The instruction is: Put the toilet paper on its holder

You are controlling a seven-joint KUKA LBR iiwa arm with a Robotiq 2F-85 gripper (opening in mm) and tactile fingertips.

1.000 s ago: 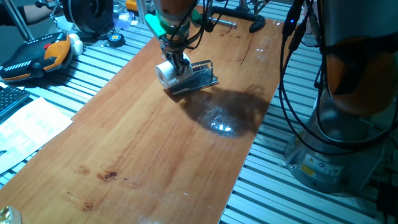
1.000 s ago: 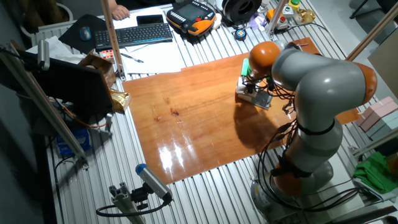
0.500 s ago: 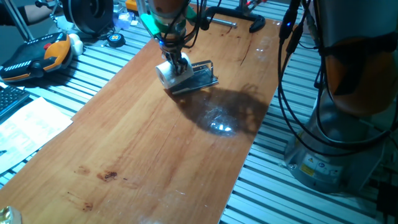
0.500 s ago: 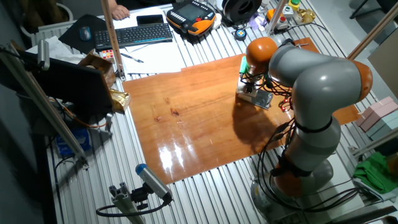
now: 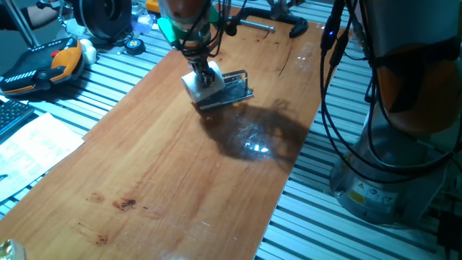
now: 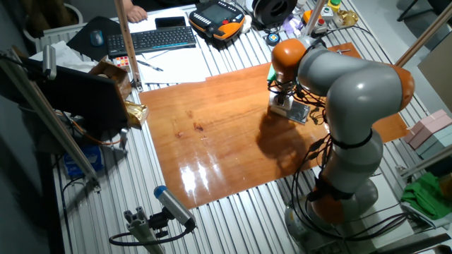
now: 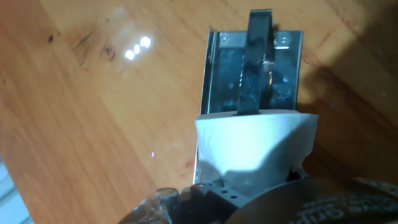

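The toilet paper [image 5: 195,84] is a small white roll lying at the left end of the holder [image 5: 229,88], a dark grey plate with a shiny bar on the wooden board. My gripper [image 5: 203,75] comes down from above and is shut on the roll. In the other fixed view the gripper [image 6: 282,99] is over the roll [image 6: 280,105] beside the holder [image 6: 298,112]. In the hand view the roll [image 7: 255,146] fills the lower middle at the near edge of the plate [image 7: 286,68], and a dark bar [image 7: 258,62] runs across the plate from the roll.
A black clamp with a silver bar [image 5: 287,27] lies at the board's far end. An orange and black teach pendant [image 5: 43,65] and papers [image 5: 32,148] lie to the left. A keyboard [image 6: 152,39] lies beyond the board. The robot's base [image 5: 390,152] stands at the right.
The arm above the gripper has leaned to the left. The roll has stayed at the holder's left end. The gripper stays shut on the roll.
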